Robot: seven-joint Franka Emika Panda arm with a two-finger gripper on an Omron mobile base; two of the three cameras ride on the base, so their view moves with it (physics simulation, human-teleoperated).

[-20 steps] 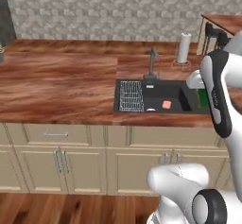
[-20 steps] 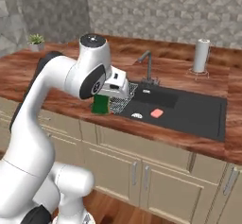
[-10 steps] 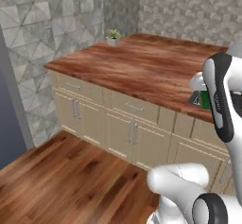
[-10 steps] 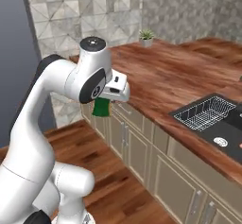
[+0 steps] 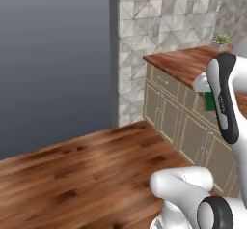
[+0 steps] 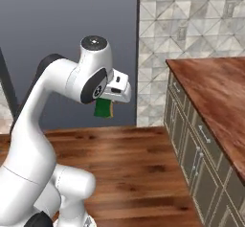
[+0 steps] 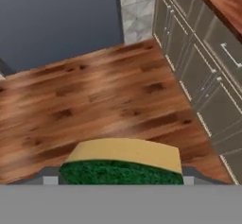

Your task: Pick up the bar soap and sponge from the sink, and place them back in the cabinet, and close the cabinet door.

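My gripper (image 6: 106, 105) is shut on the sponge (image 6: 103, 109), held in the air beside the arm's upper joint, well above the floor. In the left base view the sponge (image 5: 211, 101) peeks out as a dark green patch behind the arm, with the gripper (image 5: 208, 96) on it. In the hand view the sponge (image 7: 124, 163) sits between the fingertips (image 7: 49, 176), yellow face up and green face toward the camera, over the wooden floor. The bar soap, the sink, the cabinet and its door are out of view.
Beige base cabinets and drawers (image 6: 191, 144) under a wooden counter (image 6: 217, 92) run along the right. A tiled wall (image 5: 154, 25) meets a dark grey wall (image 5: 53, 54). A small plant (image 5: 221, 40) stands on the counter. Open wooden floor (image 7: 94, 95) lies below.
The whole picture has swung: the base has turned left, away from the sink, which has left both base views. The sponge stays in the shut gripper.
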